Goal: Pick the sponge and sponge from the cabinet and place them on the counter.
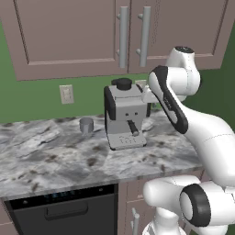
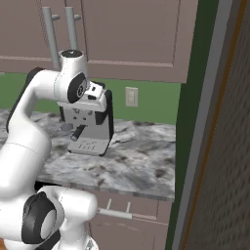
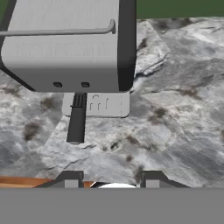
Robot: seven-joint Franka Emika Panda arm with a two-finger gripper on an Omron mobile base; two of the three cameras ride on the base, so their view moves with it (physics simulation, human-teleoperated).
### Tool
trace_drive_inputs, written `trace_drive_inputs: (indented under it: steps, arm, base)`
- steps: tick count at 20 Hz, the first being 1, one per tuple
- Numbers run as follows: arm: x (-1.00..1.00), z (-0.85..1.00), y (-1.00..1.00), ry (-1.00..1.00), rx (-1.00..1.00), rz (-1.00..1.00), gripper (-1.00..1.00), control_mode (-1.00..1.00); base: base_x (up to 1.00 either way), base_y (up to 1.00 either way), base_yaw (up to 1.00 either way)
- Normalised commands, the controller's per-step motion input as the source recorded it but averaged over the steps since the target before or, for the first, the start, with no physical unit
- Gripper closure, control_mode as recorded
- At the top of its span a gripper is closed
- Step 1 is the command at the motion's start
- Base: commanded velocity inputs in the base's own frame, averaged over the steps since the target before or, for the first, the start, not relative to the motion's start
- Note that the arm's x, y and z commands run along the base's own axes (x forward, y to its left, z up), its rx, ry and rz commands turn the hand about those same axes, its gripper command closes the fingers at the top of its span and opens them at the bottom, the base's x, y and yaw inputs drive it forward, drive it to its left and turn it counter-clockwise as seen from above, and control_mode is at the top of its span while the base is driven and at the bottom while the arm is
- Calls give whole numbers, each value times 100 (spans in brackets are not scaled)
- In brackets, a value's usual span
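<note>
my tool (image 3: 111, 177) hangs above the grey-and-white marble-patterned worktop (image 1: 55, 156), looking down on the grey boxy coffee machine with black sides (image 1: 125, 114). just the two dark fingertips (image 3: 70, 179) rise at the bottom of the hand view, with a gap between them and nothing in it that i can see; whether they are released or clenched i cannot tell from this.

the wide mauve-brown wall cabinet (image 1: 69, 36) with flat panel doors has both doors closed, and its long vertical grey bar handles (image 1: 123, 36) stand side by side above the machine. the two sponges are presumably inside, hidden behind those doors.

i judge the step in hand is getting a door open. to do it well i would lift the tool clear of the machine's top first, then turn the fingers so they straddle one handle across its width, meeting it near mid-height. i would close firmly and pull along the door's arc, not straight back, so the grip does not slip. the small grey cup (image 1: 86, 125) left of the machine stands well out of that path.
</note>
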Motion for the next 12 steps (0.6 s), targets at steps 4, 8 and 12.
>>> trace_drive_inputs:
  steps: [4,8,12]
  arm:
    - [-3,0,0,-1,0,0,-100,-100]
    - [-7,7,0,-3,0,0,-100,-100]
    - [-12,19,-3,-9,0,0,-100,-100]
  base:
    - [0,0,0]
    - [0,0,0]
    - [0,0,0]
